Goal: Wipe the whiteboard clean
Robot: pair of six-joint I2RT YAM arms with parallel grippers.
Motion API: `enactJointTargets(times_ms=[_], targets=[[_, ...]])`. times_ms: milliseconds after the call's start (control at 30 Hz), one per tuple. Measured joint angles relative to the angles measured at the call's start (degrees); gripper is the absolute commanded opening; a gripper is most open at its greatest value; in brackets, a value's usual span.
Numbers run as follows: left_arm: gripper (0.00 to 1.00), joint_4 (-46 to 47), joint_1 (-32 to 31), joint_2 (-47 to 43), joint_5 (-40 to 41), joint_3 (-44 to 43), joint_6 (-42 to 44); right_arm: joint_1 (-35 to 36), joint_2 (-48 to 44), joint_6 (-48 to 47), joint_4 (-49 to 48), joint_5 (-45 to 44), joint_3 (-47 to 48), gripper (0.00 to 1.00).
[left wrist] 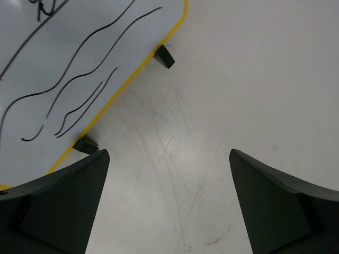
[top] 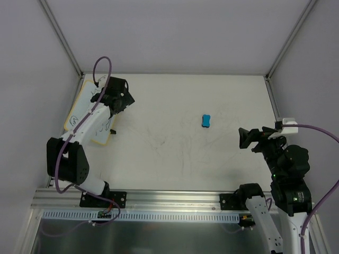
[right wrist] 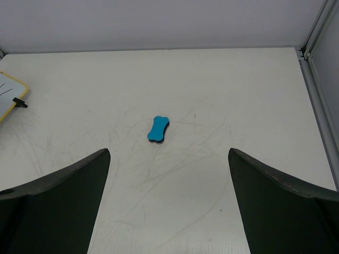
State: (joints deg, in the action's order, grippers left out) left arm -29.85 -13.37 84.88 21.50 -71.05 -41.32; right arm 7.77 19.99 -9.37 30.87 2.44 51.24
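Note:
The whiteboard [top: 79,110] lies flat at the table's far left, white with a yellow rim and black scribbles. In the left wrist view its right edge [left wrist: 69,69] shows wavy black lines and two black tabs. My left gripper [top: 123,101] hangs open and empty just beside that tabbed edge, over bare table [left wrist: 169,159]. The blue eraser [top: 206,120] lies alone mid-table. My right gripper [top: 246,138] is open and empty, to the right of the eraser and apart from it; its view shows the eraser [right wrist: 158,129] ahead of the jaws [right wrist: 169,156] and a whiteboard corner [right wrist: 8,92].
Grey walls with metal corner posts [top: 63,39] enclose the table on three sides. A metal rail [top: 159,200] runs along the near edge by the arm bases. The white tabletop [top: 169,153] carries faint scuff marks.

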Motion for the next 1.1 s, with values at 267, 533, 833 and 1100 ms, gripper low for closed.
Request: enactJointTargets(times_ms=[267,533,833,1100], targets=[[0.95,0.39,-2.27,14.58,9.27,-6.88,-9.51,0.46,-2.64,0.2,-0.17,-0.02,-1.86,0.99],[0.8,0.07,-1.9,25.33,12.31,-13.7,-12.83,2.97,-5.01,0.09,-0.17,-0.96,-4.26,0.99],[0.65,0.09,0.46,31.56,12.44,-16.46,-15.13,4.44,-5.64,-0.33,-0.57,-1.11,-4.57,0.99],[0.59,0.02,1.88,34.91,12.48,-19.65,-15.13,5.11,-6.05,-0.74,-0.63,-1.11,-5.42,0.99]])
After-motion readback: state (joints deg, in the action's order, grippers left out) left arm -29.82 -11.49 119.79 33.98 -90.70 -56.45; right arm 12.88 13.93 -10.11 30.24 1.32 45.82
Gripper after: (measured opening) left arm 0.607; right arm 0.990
